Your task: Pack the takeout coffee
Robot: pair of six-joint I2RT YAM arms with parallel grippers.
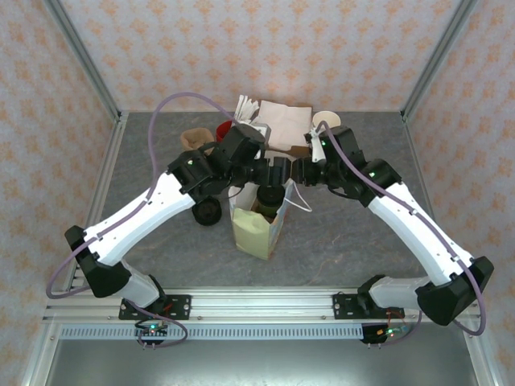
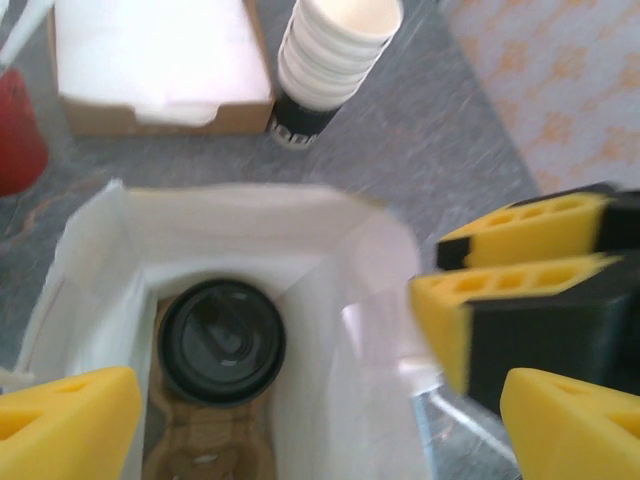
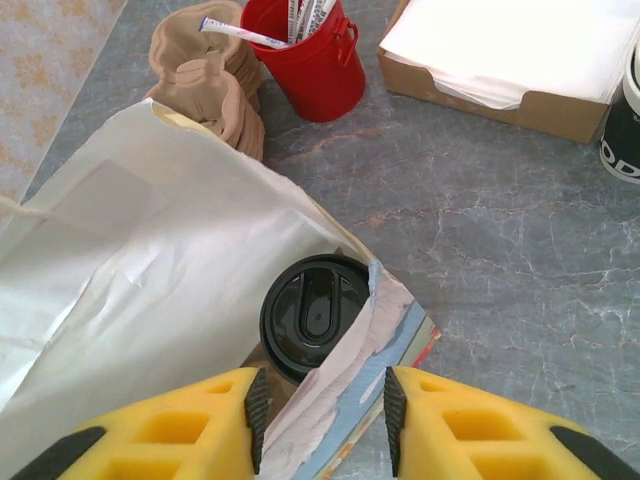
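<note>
Yellow fingers of your right claw [image 3: 325, 405] sit nearest the lens, one on each side of the crumpled rim of a white paper bag [image 3: 150, 260]. They stand partly apart, and you cannot tell whether they actually pinch the paper. Just beyond them the takeout coffee [image 3: 313, 315] stands upright inside the bag, round black lid facing up, on a brown cardboard carrier [image 2: 205, 445] at the bottom. Your left claw [image 2: 320, 390] hovers over the bag's mouth, spread wide and holding nothing. Past the bag on the grey desk [image 3: 520, 250] are a stack of brown carriers [image 3: 215, 85], a red pot of sachets [image 3: 305, 60], a box of white napkins [image 3: 510, 60] and a stack of lidless cups [image 2: 335, 50]
</note>
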